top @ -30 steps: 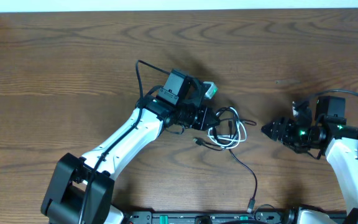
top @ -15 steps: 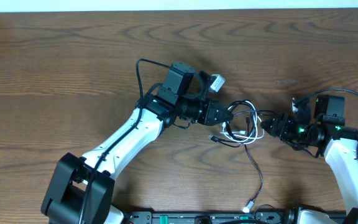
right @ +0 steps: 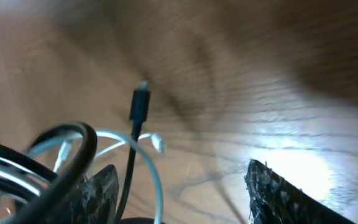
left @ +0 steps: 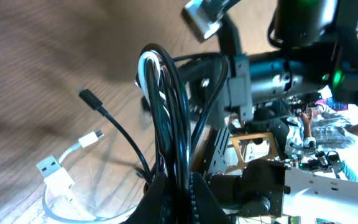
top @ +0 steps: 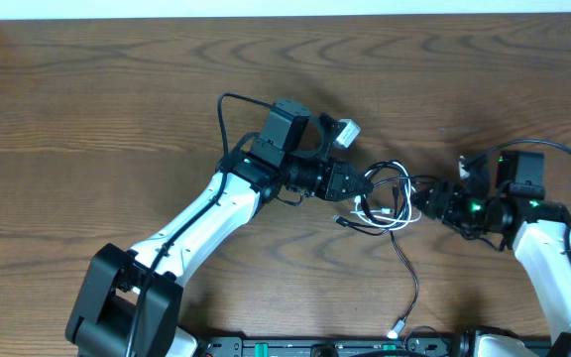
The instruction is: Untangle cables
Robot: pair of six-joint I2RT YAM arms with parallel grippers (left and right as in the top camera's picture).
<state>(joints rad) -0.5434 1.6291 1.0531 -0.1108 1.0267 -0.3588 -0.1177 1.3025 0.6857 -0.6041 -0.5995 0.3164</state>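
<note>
My left claw [top: 358,188] is squeezed tight on a looped bunch of the thin black cable [left: 178,118] and the thin white cable [left: 59,179], near the middle of the brown wooden table [top: 117,99]. My right claw [top: 422,201] stands wide, just beside the bunch. The black tail runs toward the table's near edge.

1. Robot lab or workshop bench.
2. Left arm [top: 206,213] and right arm [top: 548,253], white and black, stand by a rail [top: 295,347] at the edge of a wood-grain table [top: 87,89].
3. Left wrist view: clutter [left: 334,124] and equipment frames behind.
</note>
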